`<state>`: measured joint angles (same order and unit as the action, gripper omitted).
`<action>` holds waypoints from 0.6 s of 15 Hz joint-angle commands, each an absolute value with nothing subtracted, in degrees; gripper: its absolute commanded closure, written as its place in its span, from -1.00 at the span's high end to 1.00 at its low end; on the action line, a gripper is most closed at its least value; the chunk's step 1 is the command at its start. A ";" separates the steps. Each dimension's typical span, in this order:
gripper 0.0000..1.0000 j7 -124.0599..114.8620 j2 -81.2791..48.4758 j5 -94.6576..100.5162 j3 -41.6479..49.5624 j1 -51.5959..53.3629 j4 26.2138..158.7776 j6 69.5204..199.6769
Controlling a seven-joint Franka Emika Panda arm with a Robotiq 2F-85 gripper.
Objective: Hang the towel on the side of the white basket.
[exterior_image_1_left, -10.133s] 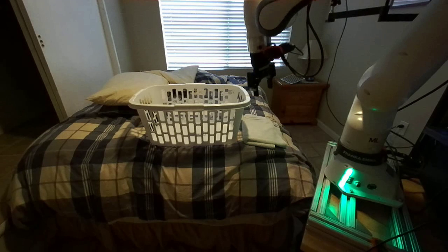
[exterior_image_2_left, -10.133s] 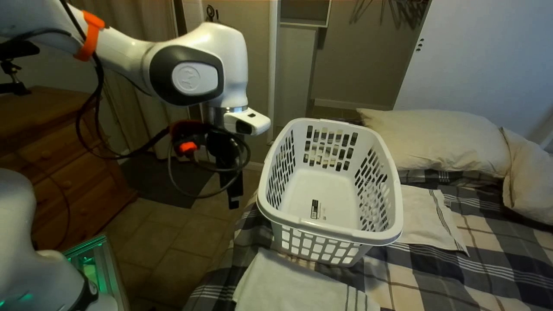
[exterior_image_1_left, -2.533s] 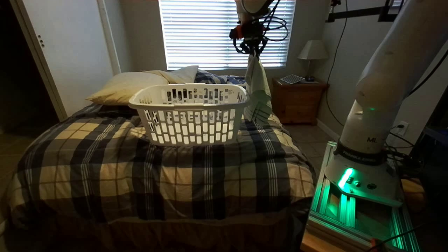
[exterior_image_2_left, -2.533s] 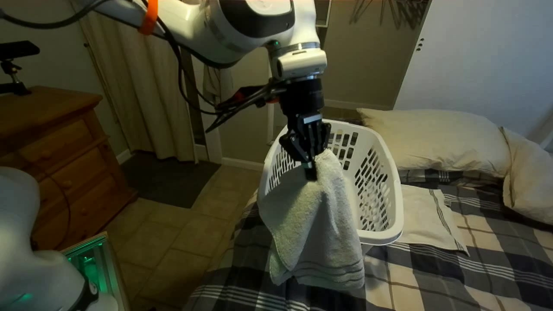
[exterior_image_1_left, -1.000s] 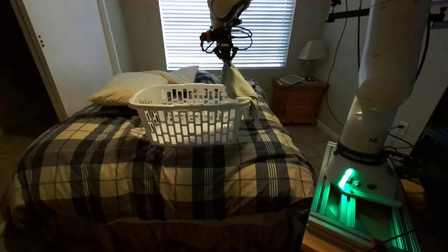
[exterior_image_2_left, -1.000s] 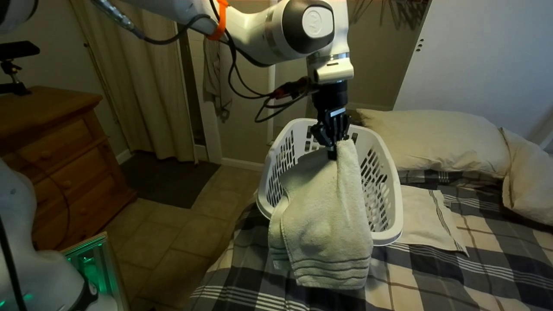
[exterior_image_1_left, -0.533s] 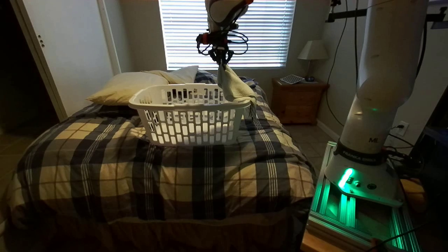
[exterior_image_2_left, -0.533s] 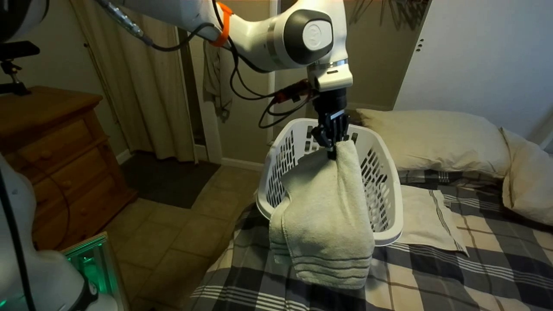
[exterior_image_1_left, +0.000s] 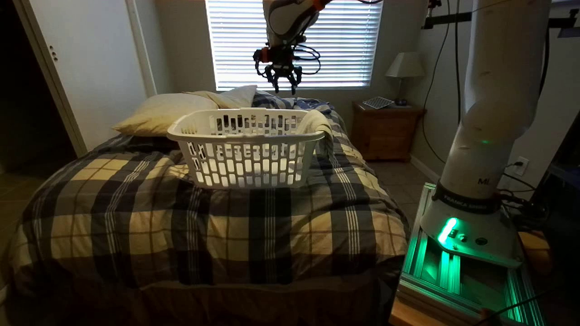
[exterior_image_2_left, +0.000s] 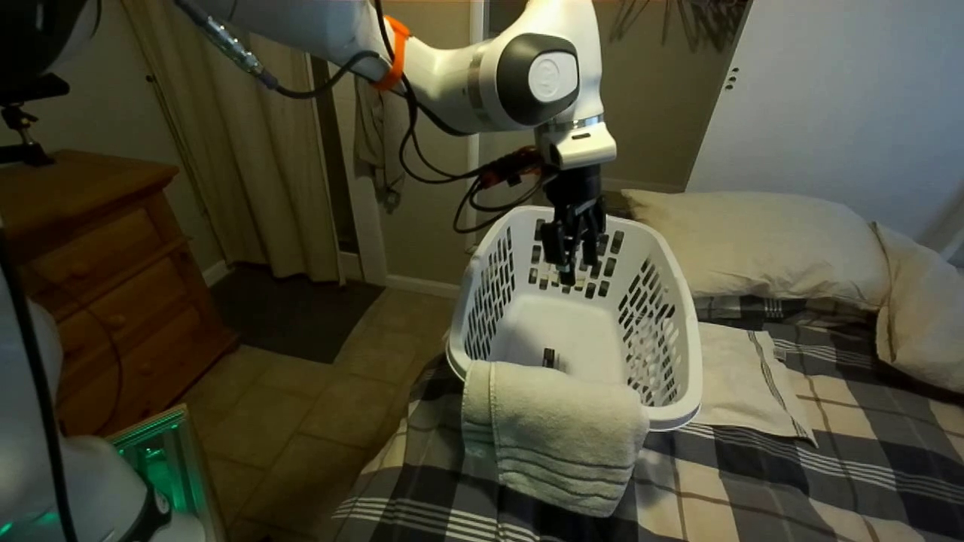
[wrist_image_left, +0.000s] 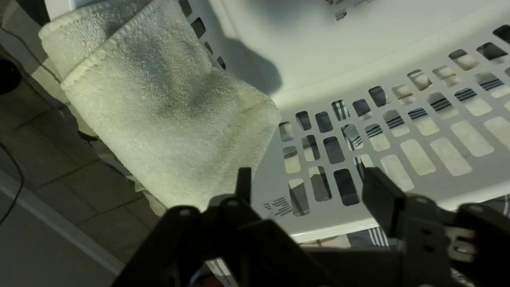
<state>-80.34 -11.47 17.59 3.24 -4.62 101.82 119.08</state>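
Note:
The pale towel hangs folded over the near end rim of the white basket. Its striped part hangs outside, above the plaid bed, and its other part lies inside against the wall. In an exterior view the towel drapes over the right end of the basket. In the wrist view the towel lies left of the gripper, across the rim of the basket. My gripper is open and empty above the basket; it also shows over its inside.
The basket stands on the plaid bed. Another pale striped cloth lies flat beside the basket. Pillows lie behind that cloth. A nightstand with a lamp and a wooden dresser stand off the bed.
Ten seconds ago the towel lay folded on the bed. It was then gripped, lifted and carried over the basket's end rim. Since half a second ago the gripper has opened and the towel's held end dropped inside.

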 commanded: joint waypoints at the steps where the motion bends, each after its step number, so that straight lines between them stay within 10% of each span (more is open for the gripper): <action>1: 1.00 -73.49 -8.18 16.17 4.27 -3.77 104.18 116.50; 9: 1.00 -60.25 6.73 26.25 4.18 -3.98 117.18 107.83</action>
<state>-65.88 -2.03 23.97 4.12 -4.37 108.74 108.61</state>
